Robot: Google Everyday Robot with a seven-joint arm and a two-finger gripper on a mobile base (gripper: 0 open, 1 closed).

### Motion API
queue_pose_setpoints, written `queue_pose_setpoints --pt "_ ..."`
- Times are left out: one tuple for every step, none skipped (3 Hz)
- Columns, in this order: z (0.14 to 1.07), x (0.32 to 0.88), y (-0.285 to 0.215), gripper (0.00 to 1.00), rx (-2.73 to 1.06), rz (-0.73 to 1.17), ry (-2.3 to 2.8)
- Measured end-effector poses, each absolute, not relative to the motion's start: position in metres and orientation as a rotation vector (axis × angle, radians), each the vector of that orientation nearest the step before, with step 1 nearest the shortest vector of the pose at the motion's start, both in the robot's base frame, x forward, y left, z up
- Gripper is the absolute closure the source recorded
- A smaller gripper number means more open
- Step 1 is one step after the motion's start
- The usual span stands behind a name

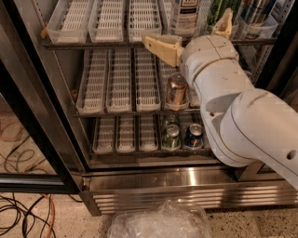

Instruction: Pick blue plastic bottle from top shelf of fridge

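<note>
The blue plastic bottle [186, 15] stands on the top shelf [93, 44] of the fridge [186, 179]; only its lower part shows, with a pale label and a dark panel. My gripper [193, 35] is open just below and in front of it. One tan finger [160, 46] points left of the bottle and the other finger [225, 25] rises at its right. Nothing is held between them. The white arm covers the right part of the lower racks.
A green bottle [219, 9] and another container [253, 16] stand right of the blue one. White slotted lane trays [107, 18] line the racks. Cans [176, 89] [171, 137] [193, 135] sit on lower racks. The black door frame [28, 125], floor cables [18, 214] and a crumpled plastic bag [160, 223] lie below.
</note>
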State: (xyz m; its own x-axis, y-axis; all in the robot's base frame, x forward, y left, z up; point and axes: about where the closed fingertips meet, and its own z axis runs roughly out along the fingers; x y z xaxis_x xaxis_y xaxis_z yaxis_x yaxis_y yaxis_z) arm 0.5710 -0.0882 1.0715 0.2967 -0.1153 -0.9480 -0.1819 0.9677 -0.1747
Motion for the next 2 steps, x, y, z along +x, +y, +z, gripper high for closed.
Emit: queue_pose_setpoints --pt "1.0721 0.5717 -0.0877 0.0 -0.268 0.043 1.272" --pt "1.0763 0.5776 -0.0886 0.0 -0.204 0.063 1.289"
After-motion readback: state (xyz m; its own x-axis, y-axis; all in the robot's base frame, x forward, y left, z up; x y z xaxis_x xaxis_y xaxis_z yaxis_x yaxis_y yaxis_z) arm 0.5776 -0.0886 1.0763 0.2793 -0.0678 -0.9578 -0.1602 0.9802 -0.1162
